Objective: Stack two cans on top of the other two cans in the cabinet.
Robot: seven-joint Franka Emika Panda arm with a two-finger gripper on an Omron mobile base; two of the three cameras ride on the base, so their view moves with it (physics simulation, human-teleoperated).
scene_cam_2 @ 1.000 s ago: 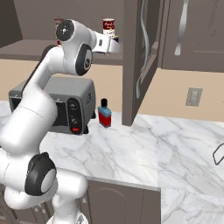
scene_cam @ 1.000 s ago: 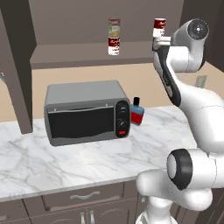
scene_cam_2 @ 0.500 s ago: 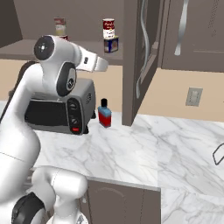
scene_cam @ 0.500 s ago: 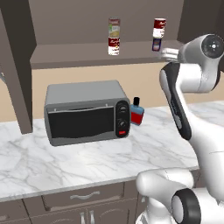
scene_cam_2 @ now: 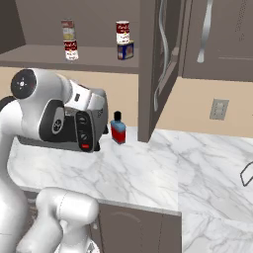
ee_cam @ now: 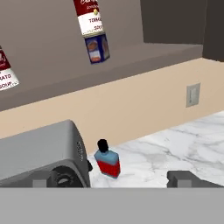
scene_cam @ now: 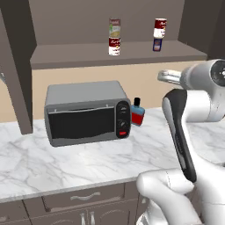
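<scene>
Both stacks stand on the cabinet [scene_cam: 118,53] shelf, up and ahead of your hand [ee_cam: 118,179] — cream-green can [scene_cam: 114,29] on a red-and-white can [scene_cam: 114,46], red-and-white twin [scene_cam: 160,28] on the blue can [scene_cam: 157,44]. Your hand is empty, fingers apart — nothing looks left to do.

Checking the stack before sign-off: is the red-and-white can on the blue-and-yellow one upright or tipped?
Upright. The red-and-white can stands straight on the blue-and-yellow can on the cabinet shelf, and looks the same in the right base view.

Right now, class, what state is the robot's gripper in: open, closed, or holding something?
Gripper: open and empty, its fingertips set wide apart, nothing between them.
</scene>
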